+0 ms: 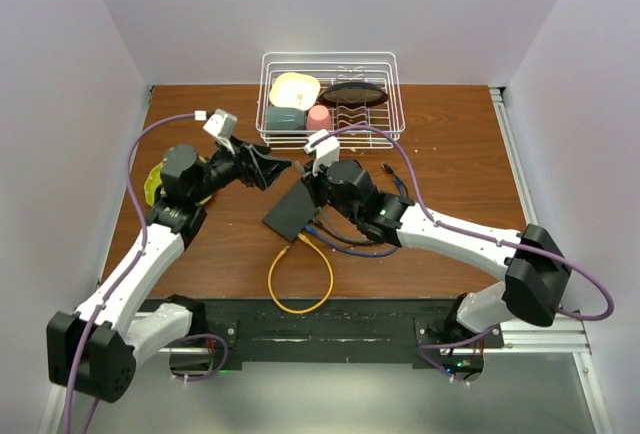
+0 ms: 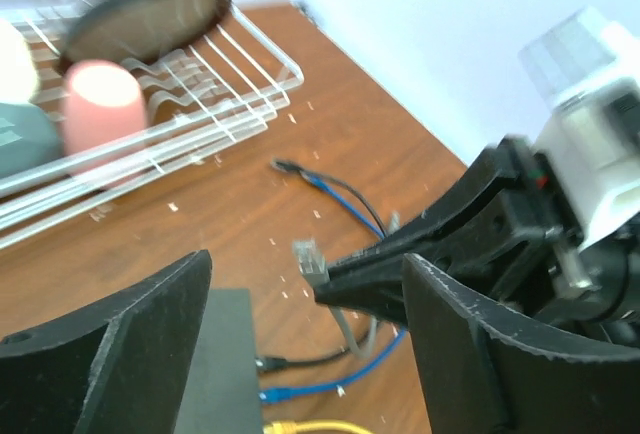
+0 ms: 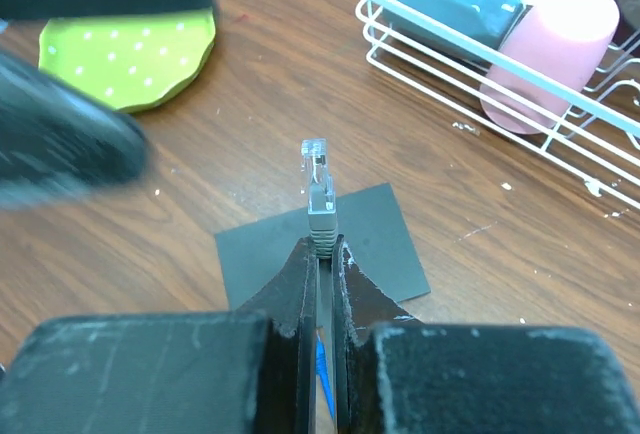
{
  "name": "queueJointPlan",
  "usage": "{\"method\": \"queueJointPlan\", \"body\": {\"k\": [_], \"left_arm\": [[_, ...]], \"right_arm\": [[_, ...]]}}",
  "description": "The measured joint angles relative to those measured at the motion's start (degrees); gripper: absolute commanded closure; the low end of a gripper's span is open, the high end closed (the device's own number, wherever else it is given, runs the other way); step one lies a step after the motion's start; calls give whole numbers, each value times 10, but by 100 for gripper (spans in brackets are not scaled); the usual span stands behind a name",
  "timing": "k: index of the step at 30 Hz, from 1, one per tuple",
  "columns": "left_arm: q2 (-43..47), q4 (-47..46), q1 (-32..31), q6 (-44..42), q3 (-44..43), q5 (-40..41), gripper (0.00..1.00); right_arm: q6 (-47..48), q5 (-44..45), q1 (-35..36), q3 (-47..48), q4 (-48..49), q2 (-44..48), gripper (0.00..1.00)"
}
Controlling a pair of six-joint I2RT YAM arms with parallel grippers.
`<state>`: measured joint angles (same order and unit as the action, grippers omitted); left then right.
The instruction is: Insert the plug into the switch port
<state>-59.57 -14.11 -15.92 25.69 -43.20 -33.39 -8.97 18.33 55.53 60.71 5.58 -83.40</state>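
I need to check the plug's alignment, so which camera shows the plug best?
Right wrist: the plug stands sharp and centred, clamped at its boot by the right gripper. Left wrist shows it smaller, slightly blurred. Top external: it is visible, but tiny and low in detail.

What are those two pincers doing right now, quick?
Left pincer: open, holding nothing.
Right pincer: closed on the plug.

I can read no text, label, brand, number or sign in any of my views. The top of the dark grey box (image 3: 380, 244) is plain, the plug (image 3: 317, 179) has no marking I can make out, and the green plate (image 3: 130, 54) carries only pale dots.
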Motion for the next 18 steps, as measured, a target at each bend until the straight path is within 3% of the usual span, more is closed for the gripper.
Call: {"method": "queueJointPlan", "body": {"k": [5, 8, 12, 18], "left_arm": [[45, -1, 2, -13, 11, 28, 18], [50, -14, 2, -24, 17, 14, 19], [36, -51, 2, -28, 32, -53, 25], [8, -132, 2, -5, 58, -152, 28]], "right_arm": [[13, -84, -26, -32, 7, 34, 100], [15, -187, -73, -55, 20, 65, 100], [21, -332, -123, -62, 42, 83, 100], [40, -529, -128, -60, 43, 84, 100]]}}
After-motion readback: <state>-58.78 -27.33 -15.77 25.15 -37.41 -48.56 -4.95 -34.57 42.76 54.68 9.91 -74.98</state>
